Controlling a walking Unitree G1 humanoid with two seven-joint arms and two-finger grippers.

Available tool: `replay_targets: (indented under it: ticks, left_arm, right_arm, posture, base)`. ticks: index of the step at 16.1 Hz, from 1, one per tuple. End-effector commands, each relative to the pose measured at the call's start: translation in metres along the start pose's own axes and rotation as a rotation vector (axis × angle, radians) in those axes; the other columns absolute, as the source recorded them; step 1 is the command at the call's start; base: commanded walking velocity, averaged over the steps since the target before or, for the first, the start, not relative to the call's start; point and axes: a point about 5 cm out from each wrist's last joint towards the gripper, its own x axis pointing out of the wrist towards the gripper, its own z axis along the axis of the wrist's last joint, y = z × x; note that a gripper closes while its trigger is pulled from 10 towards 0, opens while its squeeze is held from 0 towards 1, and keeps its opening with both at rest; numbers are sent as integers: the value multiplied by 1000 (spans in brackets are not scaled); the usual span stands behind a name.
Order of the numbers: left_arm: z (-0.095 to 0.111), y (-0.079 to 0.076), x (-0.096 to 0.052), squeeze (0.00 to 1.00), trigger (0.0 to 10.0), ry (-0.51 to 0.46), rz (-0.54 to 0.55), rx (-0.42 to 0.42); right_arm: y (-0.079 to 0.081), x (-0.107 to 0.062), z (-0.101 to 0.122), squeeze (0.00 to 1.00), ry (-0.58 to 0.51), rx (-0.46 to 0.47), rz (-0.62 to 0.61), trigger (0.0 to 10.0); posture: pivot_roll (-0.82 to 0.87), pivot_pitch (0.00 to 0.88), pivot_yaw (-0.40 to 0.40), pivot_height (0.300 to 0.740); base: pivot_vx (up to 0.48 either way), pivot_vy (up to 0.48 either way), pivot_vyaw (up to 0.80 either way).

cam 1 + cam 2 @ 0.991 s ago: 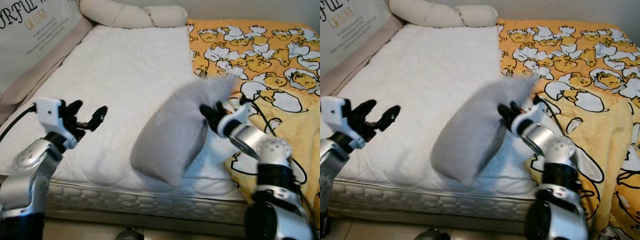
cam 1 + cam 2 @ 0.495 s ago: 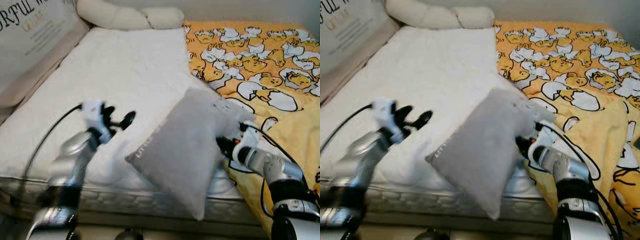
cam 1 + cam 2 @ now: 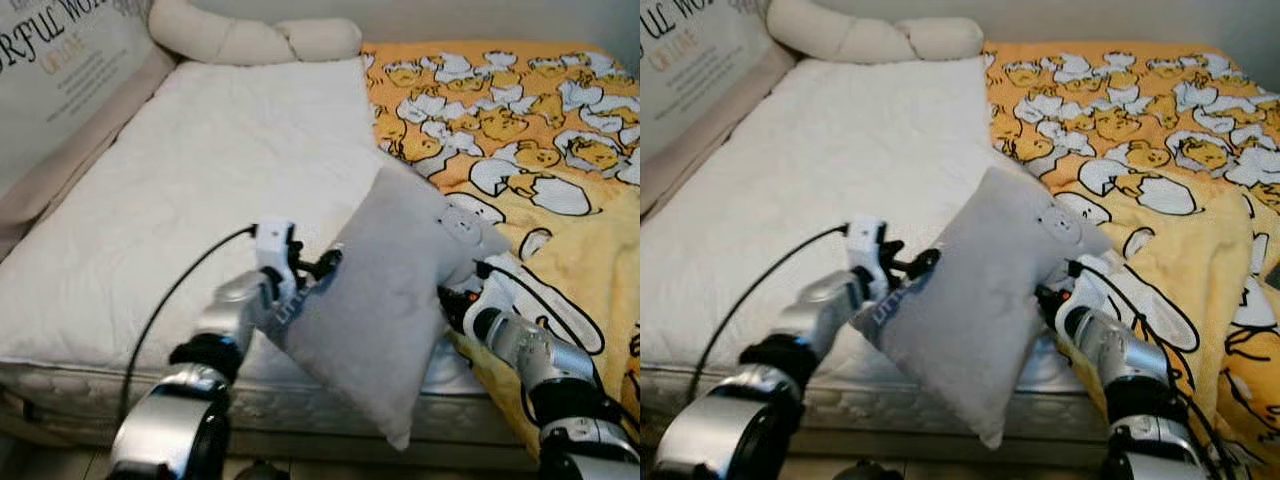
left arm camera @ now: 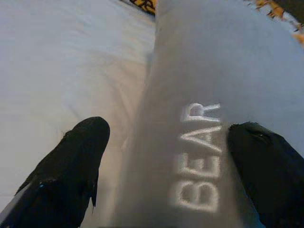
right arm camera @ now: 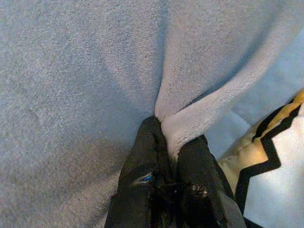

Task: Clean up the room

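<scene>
The left gripper (image 3: 312, 272) has its two fingers spread apart, one on each side of the near left edge of the grey pillow (image 3: 385, 300), where the stitched word BEAR (image 4: 197, 161) lies between them; they are not yet closed on it. The pillow stands tilted at the front edge of the white mattress (image 3: 200, 190), between the two grippers. On its other side the right gripper (image 3: 450, 300) is clamped together on a fold of the pillow's edge, just beside the yellow duck blanket (image 3: 560, 130). I judge the tidying is at an early stage: the pillow is gripped on one side but not yet placed, and the blanket beyond the right gripper is rumpled.
</scene>
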Motion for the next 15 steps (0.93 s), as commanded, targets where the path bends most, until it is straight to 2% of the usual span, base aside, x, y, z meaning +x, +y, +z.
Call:
replay_targets:
  ticks: [1, 2, 5, 6, 7, 8, 9, 10, 11, 13, 15]
  left_arm:
    - [-5, 0, 3, 0, 10000, 23, 51, 14]
    - [-10, -4, 4, 0, 10000, 39, 46, 7]
    - [-31, -23, 6, 0, 10000, 133, -101, -27]
    - [-40, -28, 5, 0, 9451, 189, -162, -52]
    - [-42, -29, 4, 0, 8588, 208, -173, -39]
    - [-45, -30, 4, 0, 6667, 228, -178, -30]
    - [-44, -30, 5, 0, 4039, 214, -185, -3]
    - [-42, -30, 5, 0, 2471, 204, -191, 9]
    - [-41, -30, 5, 0, 0, 194, -201, 17]
    - [-38, -31, 5, 0, 0, 180, -225, -6]
    - [-36, -31, 5, 0, 0, 171, -243, -70]
  right_arm:
    - [4, 2, -12, 0, 42, -10, 19, 0]
    - [7, 2, -12, 0, 37, -11, 31, 0]
    - [17, 3, -10, 0, 27, -12, 82, 0]
    - [20, 4, -9, 0, 27, -17, 92, 0]
    - [21, 4, -9, 0, 27, -19, 98, 0]
    - [22, 5, -9, 0, 29, -21, 105, 0]
    - [24, 6, -9, 0, 33, -28, 113, 0]
    - [26, 7, -9, 0, 36, -32, 117, 0]
    - [28, 8, -8, 0, 36, -36, 122, 0]
    - [33, 10, -6, 0, 36, -41, 137, 0]
    - [36, 11, -6, 0, 37, -45, 147, 0]
  posture:
    - [-71, 0, 91, 740]
    - [-72, 0, 91, 740]
    - [-70, 0, 91, 740]
    - [-60, 0, 86, 740]
    - [-54, 0, 81, 740]
    - [-50, 0, 77, 740]
    - [-44, 0, 73, 740]
    - [-34, 0, 66, 740]
    - [-32, 0, 65, 740]
    - [-26, 0, 62, 740]
    - [-21, 0, 60, 740]
  base:
    - [0, 0, 0]
    - [0, 0, 0]
    - [0, 0, 0]
    - [0, 0, 0]
    - [0, 0, 0]
    - [0, 0, 0]
    - [0, 0, 0]
    - [0, 0, 0]
    - [0, 0, 0]
    - [0, 0, 0]
    - [0, 0, 0]
